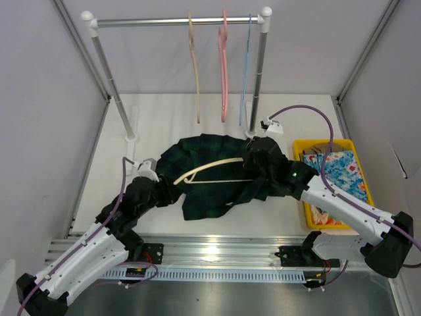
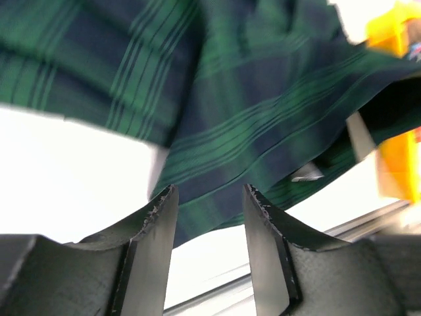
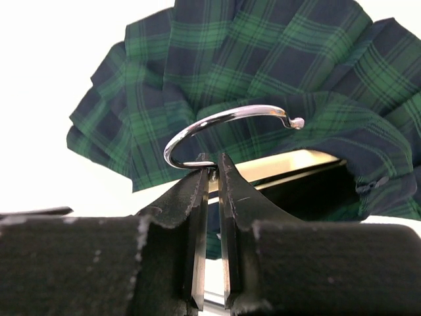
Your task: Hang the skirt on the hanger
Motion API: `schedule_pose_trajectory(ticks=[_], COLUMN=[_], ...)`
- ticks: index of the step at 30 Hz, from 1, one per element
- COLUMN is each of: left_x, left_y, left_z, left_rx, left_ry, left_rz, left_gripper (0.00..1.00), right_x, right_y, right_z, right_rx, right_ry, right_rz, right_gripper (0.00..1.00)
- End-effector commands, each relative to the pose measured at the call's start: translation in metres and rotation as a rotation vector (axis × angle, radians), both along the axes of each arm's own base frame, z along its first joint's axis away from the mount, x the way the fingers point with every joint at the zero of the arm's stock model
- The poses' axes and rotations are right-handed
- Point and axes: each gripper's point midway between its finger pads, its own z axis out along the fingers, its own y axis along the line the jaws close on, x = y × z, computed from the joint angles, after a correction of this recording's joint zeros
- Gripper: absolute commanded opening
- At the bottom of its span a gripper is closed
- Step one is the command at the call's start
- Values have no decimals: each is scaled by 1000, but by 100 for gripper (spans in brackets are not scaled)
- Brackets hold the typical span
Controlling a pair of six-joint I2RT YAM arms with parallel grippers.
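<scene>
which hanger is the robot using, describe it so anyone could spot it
On the white table, find the dark green plaid skirt spread in the middle. The hanger is held up partly in that skirt, its silver hook pinched by the right gripper. It is pale cream and held in the gripper, whereas the tan hanger, pink hanger and blue hanger hang from the rail at the back.

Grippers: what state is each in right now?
Left gripper: open, holding nothing, with the skirt hem just ahead of it.
Right gripper: closed on the hanger at its metal hook.
</scene>
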Motion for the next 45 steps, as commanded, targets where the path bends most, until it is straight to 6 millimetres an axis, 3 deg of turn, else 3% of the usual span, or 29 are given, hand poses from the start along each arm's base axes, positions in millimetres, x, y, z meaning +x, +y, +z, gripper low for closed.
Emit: schedule_pose_trajectory(ticks=[1,3,5,6,12,21,26,45], left_x=[-1,-6,-9,-12,-18,-32,-32,-41], left_y=[-8,-9,-14,-14,-27,-38,-36,-65], left_z=[-3,-20,-24,-37,-42,-61,-60,-61], left_rx=[-89,-76,-95,-88,-59,156,303,561], left_ry=[-15,4,1,22,-19,-16,-49,-119], left_rz=[0,-14,-35,-37,-111,-184,-163,-318], left_gripper=[49,48,49,49,52,59,62,64], right_x=[17,25,29,31,38,39,39,35], right_y=[1,0,3,4,5,3,3,2], right_z=[22,25,25,26,27,23,21,17], right_rx=[41,59,66,69,70,67,72,80], right_ry=[-15,-8,5,2,4,12,18,24], right_rz=[-38,-53,-49,-49,-51,-50,-41,-20], right_gripper=[0,0,0,0,0,0,0,0])
